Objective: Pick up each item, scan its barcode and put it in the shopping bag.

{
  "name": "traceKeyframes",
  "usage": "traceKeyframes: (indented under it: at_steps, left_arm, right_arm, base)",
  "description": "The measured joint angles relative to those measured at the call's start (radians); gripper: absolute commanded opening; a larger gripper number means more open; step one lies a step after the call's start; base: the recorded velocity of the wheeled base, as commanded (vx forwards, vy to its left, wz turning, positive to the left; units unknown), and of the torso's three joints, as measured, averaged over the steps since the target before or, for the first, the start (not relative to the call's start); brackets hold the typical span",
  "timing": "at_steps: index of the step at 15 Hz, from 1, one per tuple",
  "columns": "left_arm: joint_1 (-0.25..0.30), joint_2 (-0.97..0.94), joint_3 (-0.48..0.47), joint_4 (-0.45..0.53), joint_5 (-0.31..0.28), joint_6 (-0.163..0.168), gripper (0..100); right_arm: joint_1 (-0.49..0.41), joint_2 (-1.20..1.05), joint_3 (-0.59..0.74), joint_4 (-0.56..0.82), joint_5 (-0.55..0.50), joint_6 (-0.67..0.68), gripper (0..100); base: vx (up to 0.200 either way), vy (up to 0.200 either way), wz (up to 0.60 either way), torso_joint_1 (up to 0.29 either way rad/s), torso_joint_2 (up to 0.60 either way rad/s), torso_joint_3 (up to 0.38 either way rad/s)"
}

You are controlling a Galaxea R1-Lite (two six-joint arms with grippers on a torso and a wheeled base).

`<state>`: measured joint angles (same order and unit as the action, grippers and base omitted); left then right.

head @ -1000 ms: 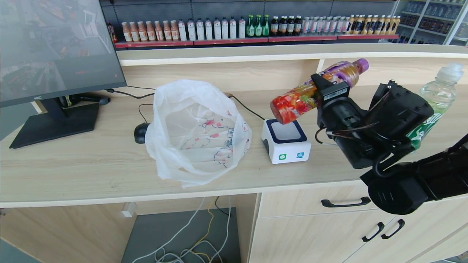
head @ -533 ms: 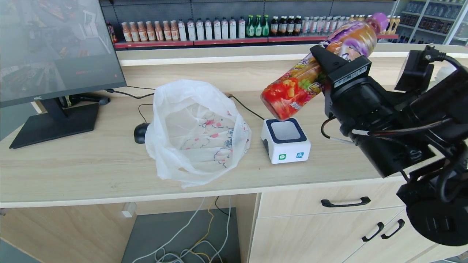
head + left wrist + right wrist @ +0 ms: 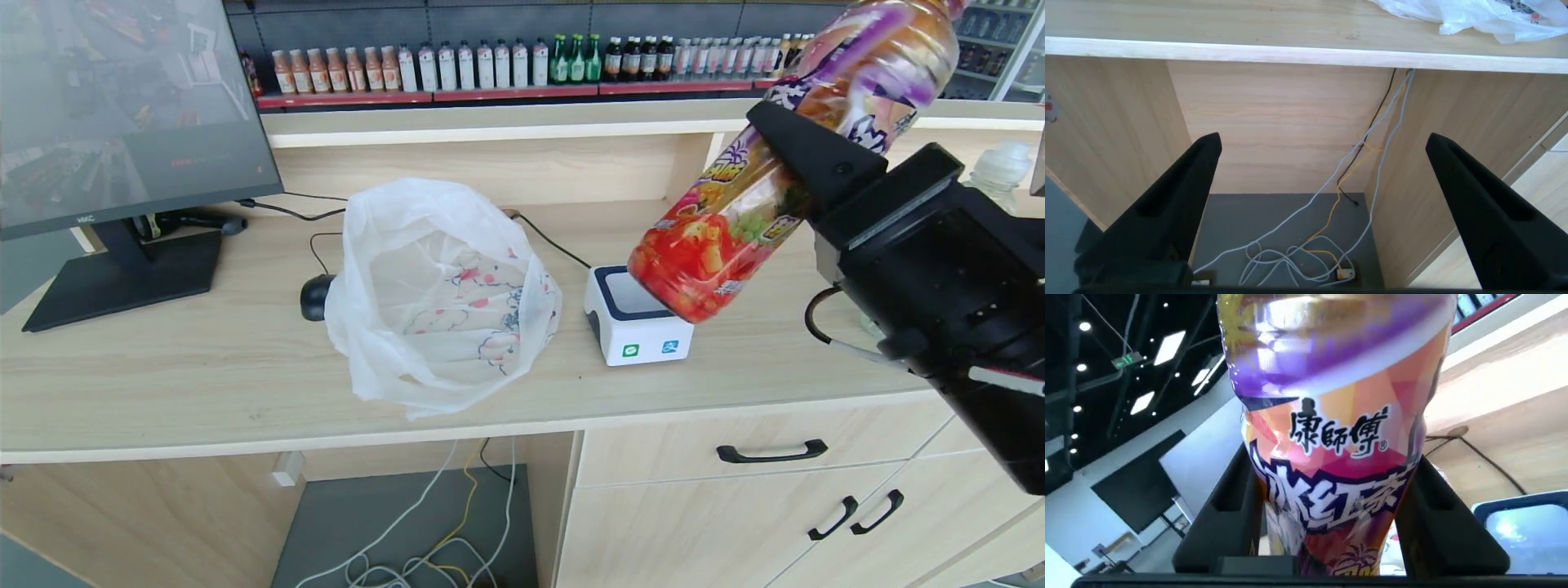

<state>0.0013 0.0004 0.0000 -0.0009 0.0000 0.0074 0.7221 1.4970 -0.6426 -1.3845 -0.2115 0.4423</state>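
One fruit-drink bottle [image 3: 718, 237], tilted base-down, raised clear of the surface [image 3: 204, 367] near the scanner [image 3: 639, 322]; clamped in right tool [image 3: 804, 167]. Shopping bag [image 3: 441, 294], mouth open, just left of scanner. Left tool [image 3: 1323, 212]: spread wide, holding nothing, below surface edge.

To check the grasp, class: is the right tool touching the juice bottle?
Touching. The right wrist view shows the right tool, its black fingers pressed against both sides of the juice bottle.
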Motion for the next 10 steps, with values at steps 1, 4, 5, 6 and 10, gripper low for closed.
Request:
traceKeyframes:
  at_steps: [1, 4, 5, 6, 10]
  left_arm:
    - [0.0, 0.0, 0.0, 0.0, 0.0, 0.001, 100]
    - [0.0, 0.0, 0.0, 0.0, 0.0, 0.002, 100]
    - [0.0, 0.0, 0.0, 0.0, 0.0, 0.0, 100]
    - [0.0, 0.0, 0.0, 0.0, 0.0, 0.0, 100]
    - [0.0, 0.0, 0.0, 0.0, 0.0, -0.004, 100]
  right_arm:
    - [-0.002, -0.01, 0.011, 0.001, 0.003, -0.069, 0]
    - [0.003, -0.021, 0.025, 0.033, 0.008, -0.26, 0]
    - [0.002, -0.021, 0.029, 0.036, 0.007, -0.291, 0]
    - [-0.003, -0.019, 0.031, 0.036, 0.007, -0.363, 0]
    - [-0.035, -0.005, 0.08, -0.001, 0.02, -0.512, 0]
  base:
    - [0.0, 0.0, 0.0, 0.0, 0.0, 0.0]
    - [0.0, 0.0, 0.0, 0.0, 0.0, 0.0]
    - [0.0, 0.0, 0.0, 0.0, 0.0, 0.0]
    - [0.0, 0.0, 0.0, 0.0, 0.0, 0.0]
    - [0.0, 0.0, 0.0, 0.0, 0.0, 0.0]
